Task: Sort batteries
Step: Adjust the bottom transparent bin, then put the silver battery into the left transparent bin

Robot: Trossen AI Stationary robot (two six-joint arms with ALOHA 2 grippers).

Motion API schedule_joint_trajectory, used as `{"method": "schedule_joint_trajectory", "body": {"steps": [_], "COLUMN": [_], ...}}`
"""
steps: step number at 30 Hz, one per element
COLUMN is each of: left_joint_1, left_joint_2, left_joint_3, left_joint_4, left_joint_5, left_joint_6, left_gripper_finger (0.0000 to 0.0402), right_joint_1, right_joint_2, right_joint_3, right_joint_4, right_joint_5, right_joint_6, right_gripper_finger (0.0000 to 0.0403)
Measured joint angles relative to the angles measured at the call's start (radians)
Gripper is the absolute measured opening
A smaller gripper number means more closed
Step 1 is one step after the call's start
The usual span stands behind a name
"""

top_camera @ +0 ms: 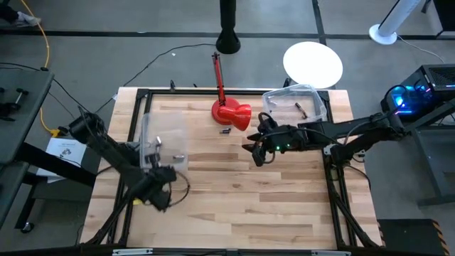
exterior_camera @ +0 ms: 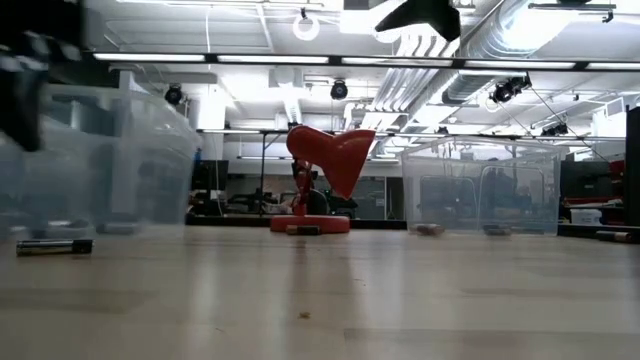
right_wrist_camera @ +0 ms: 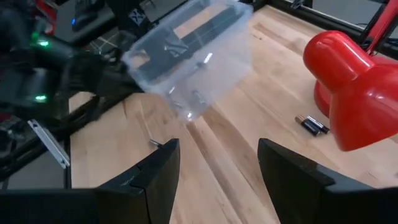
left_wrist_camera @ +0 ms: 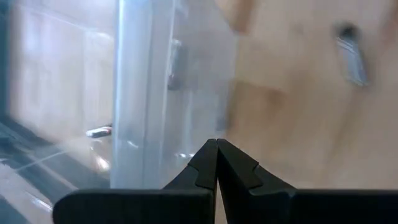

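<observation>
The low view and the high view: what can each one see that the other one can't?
Only the low view shows the room's ceiling lights and pipes. Only the high view shows both arms in full: the left gripper shut on the left clear bin, the right gripper open mid-table, plus a white round disc on the floor. Both show the red lamp and two clear bins.

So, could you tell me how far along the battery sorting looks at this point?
Partly done. A few batteries already lie in the left bin and at least one in the right bin. No battery is in hand: the right gripper hovers open and empty over the table, and the left gripper is shut on the left bin's wall. Left: the batteries by the red lamp and one beside the left bin.
</observation>
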Motion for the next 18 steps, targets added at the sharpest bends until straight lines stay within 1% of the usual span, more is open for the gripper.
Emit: {"method": "schedule_joint_trajectory", "body": {"steps": [2, 4, 6, 8, 11, 13, 15, 18], "left_joint_1": [0.063, 0.120, 0.152, 0.151, 0.103, 0.048, -0.013, -0.085], "left_joint_2": [-0.035, -0.075, -0.114, -0.159, -0.219, -0.240, -0.239, -0.195], "left_joint_3": [-0.020, -0.019, -0.011, -0.001, 0.001, 0.001, 0.001, -0.015], "left_joint_4": [0.008, 0.003, 0.014, 0.077, 0.221, 0.346, 0.443, 0.555], "left_joint_5": [-0.034, -0.036, -0.011, 0.018, 0.040, 0.042, 0.039, 0.028], "left_joint_6": [0.060, 0.103, 0.111, 0.101, 0.088, 0.101, 0.130, 0.131], "left_gripper_finger": [0.0000, 0.0000, 0.0000, 0.0000, 0.0000, 0.0000, 0.0000, 0.0000], "right_joint_1": [0.023, 0.043, 0.060, 0.074, 0.089, 0.092, 0.091, 0.090], "right_joint_2": [0.000, 0.000, 0.000, 0.000, 0.000, 0.000, 0.000, 0.000], "right_joint_3": [0.000, 0.000, 0.000, 0.000, 0.000, 0.000, 0.000, 0.000], "right_joint_4": [0.003, 0.013, 0.020, 0.019, 0.012, 0.002, -0.004, -0.009], "right_joint_5": [0.028, 0.037, 0.040, 0.041, 0.041, 0.039, 0.038, 0.026], "right_joint_6": [0.015, 0.025, 0.024, 0.022, -0.004, -0.020, -0.034, -0.060], "right_gripper_finger": [0.0210, 0.0210, 0.0210, 0.0210, 0.0210, 0.0210, 0.0210, 0.0210]}}
